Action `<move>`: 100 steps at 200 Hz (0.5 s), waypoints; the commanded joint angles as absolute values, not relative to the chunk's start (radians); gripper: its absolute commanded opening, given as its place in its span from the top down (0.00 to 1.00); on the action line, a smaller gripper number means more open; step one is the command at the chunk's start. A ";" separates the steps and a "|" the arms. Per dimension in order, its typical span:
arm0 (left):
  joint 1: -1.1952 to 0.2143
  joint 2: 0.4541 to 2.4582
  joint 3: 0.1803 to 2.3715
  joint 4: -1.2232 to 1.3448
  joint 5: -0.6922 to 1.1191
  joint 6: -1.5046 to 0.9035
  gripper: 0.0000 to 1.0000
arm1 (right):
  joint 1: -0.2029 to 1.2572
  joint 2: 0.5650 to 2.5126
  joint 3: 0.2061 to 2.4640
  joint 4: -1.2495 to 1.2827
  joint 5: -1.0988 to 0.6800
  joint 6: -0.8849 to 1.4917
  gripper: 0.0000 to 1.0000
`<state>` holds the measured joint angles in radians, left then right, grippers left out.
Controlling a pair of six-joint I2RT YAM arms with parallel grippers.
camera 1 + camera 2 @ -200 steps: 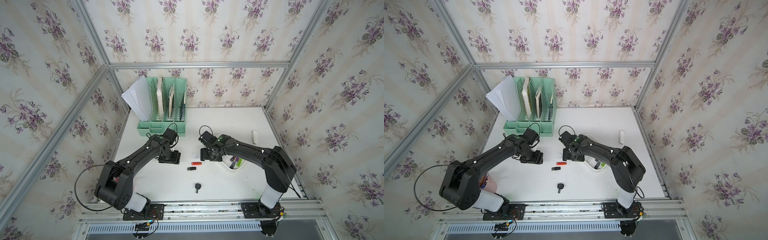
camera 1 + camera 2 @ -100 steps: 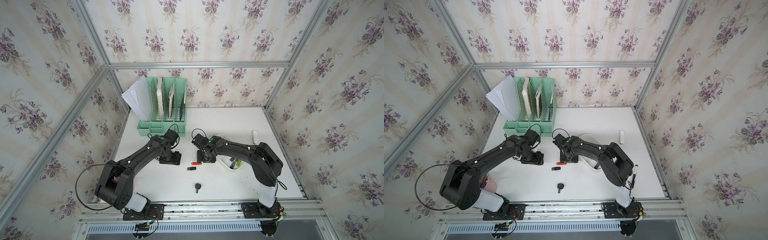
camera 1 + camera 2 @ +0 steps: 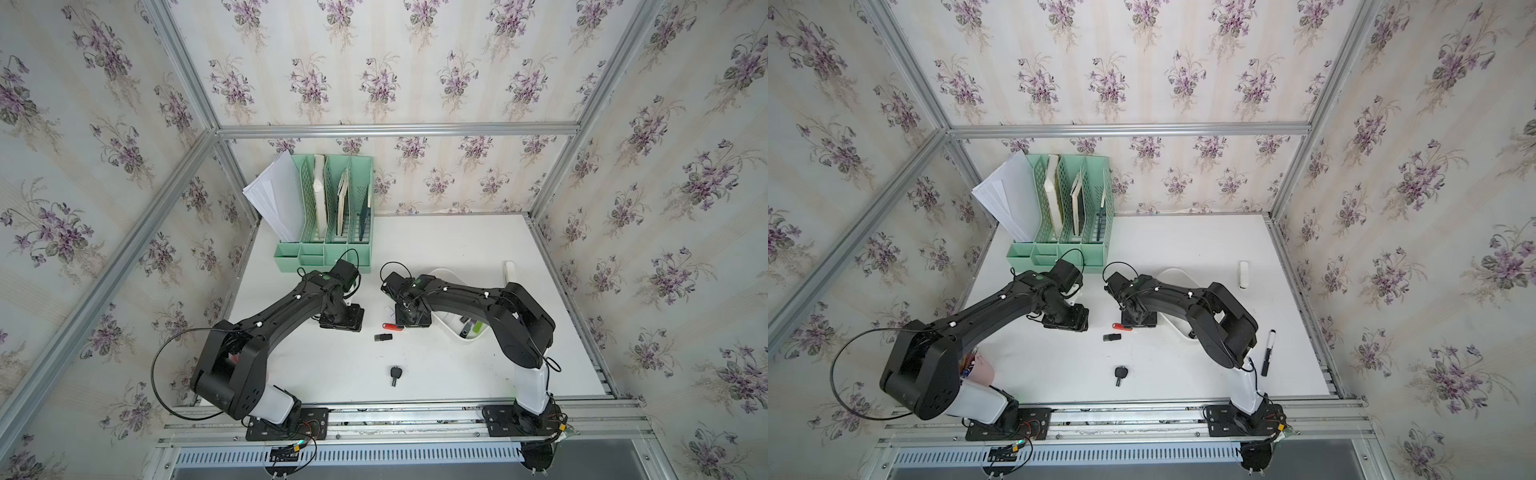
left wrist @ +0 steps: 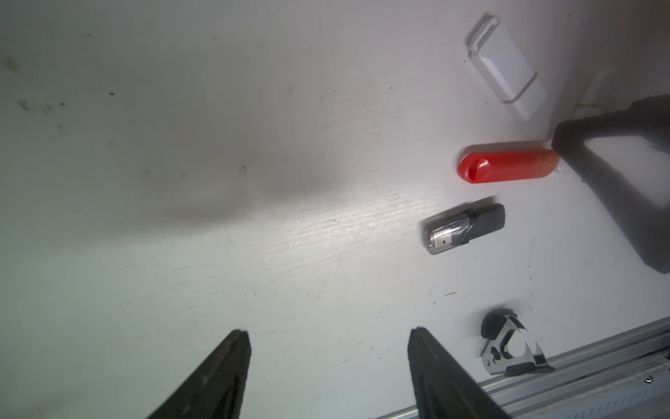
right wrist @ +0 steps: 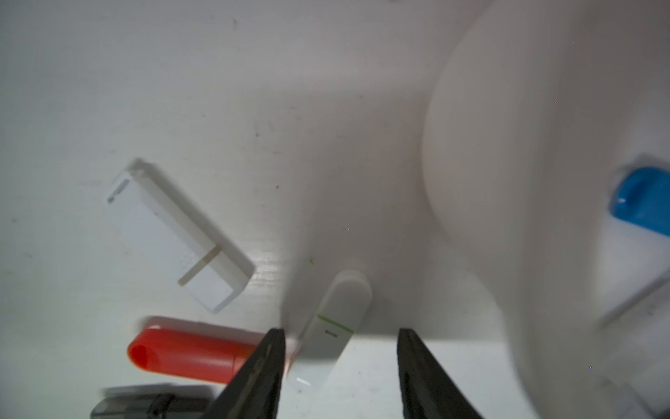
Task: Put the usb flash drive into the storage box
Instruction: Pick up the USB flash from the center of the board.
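Observation:
Several usb flash drives lie mid-table. A red one (image 3: pixel 392 326) and a black one (image 3: pixel 383 337) show in both top views, with a plain white one (image 4: pixel 505 69) beside them. A white drive with a green line (image 5: pixel 331 326) lies between the fingers of my right gripper (image 5: pixel 340 333). The jaws stand apart: one finger is against the drive, and a gap remains on the other side. The white storage box (image 3: pixel 440 273) sits just right of that gripper, with small items inside. My left gripper (image 4: pixel 328 335) hangs open over bare table, left of the drives.
A mint-green file organizer (image 3: pixel 328 224) with papers stands at the back left. A black staple remover (image 3: pixel 395 374) lies toward the front. A white block (image 3: pixel 1244 274) and a marker (image 3: pixel 1268 351) lie to the right. A cup of pens (image 3: pixel 978 368) is behind the left arm.
My right gripper has moved down beside the box, and its jaws have narrowed. The left arm has not moved.

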<state>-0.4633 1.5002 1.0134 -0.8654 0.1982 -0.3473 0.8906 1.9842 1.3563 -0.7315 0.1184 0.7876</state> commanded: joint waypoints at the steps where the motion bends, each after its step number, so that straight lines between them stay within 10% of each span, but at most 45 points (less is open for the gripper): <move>1: -0.477 1.509 1.016 -0.858 0.205 -0.321 0.26 | 0.891 1.989 1.354 -0.731 0.116 0.792 0.48; 100: -0.511 1.514 0.999 -0.846 0.230 -0.296 0.27 | 0.889 1.990 1.328 -0.687 0.064 0.778 0.73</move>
<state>-0.4988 1.5063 1.0019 -0.8574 0.2211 -0.3092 0.8898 1.9865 1.3396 -0.7044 0.0956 0.7811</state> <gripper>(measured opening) 0.732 0.303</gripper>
